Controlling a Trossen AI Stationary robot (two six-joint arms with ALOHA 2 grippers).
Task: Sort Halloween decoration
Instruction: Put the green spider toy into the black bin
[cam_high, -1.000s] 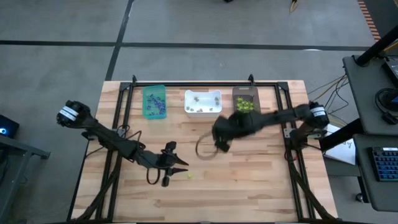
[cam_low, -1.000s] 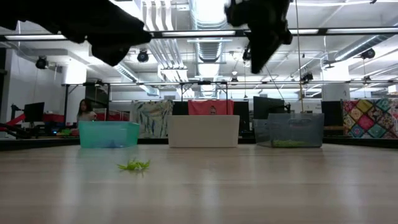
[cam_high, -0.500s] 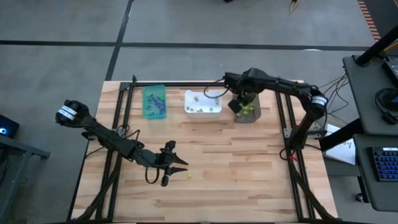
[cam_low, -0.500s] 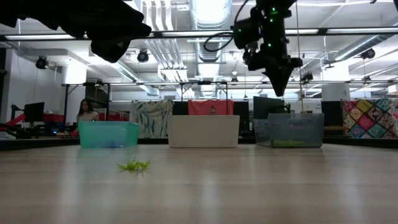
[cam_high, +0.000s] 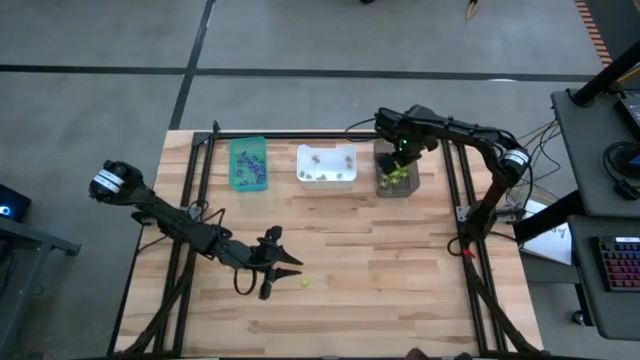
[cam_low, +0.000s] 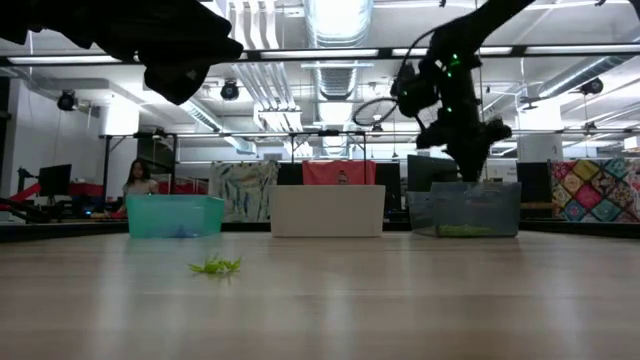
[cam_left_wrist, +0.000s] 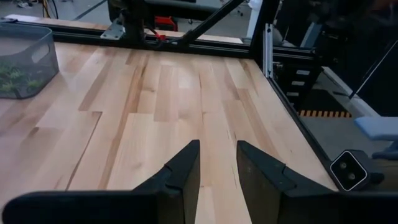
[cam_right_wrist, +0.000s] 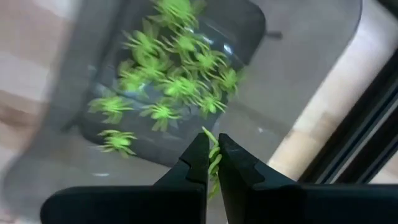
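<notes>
My right gripper (cam_right_wrist: 212, 144) hangs over the dark bin (cam_high: 396, 172) at the far right, pointing down and shut on a lime-green spider trinket (cam_right_wrist: 213, 163). Several lime-green spiders (cam_right_wrist: 168, 87) lie on the bin's floor below it. In the low view the right gripper (cam_low: 470, 160) stands just above the bin's rim. My left gripper (cam_high: 292, 268) waits open near the table's front left, nothing between its fingers (cam_left_wrist: 217, 152). One lime-green spider (cam_high: 305, 282) lies flat on the table just beyond its fingertips, and shows in the low view too (cam_low: 215, 266). My right gripper pinches the lime-green spider between its two fingers; only its legs (cam_right_wrist: 209, 133) show, sticking out past the fingertips. The fingers come from above, pointing down. The spider is lifted clear, above the dark bin's floor.
A teal bin (cam_high: 248, 163) with purple pieces and a white bin (cam_high: 326, 165) with pale pieces stand in a row with the dark bin along the far edge. Black frame rails (cam_high: 455, 190) run along the table's sides. Bare wood (cam_high: 380, 260) lies between the arms.
My right gripper has swung from above the table's middle toward the far right, over the dark bin, and come down a little, staying shut. The lime-green spider on the table has not moved.
</notes>
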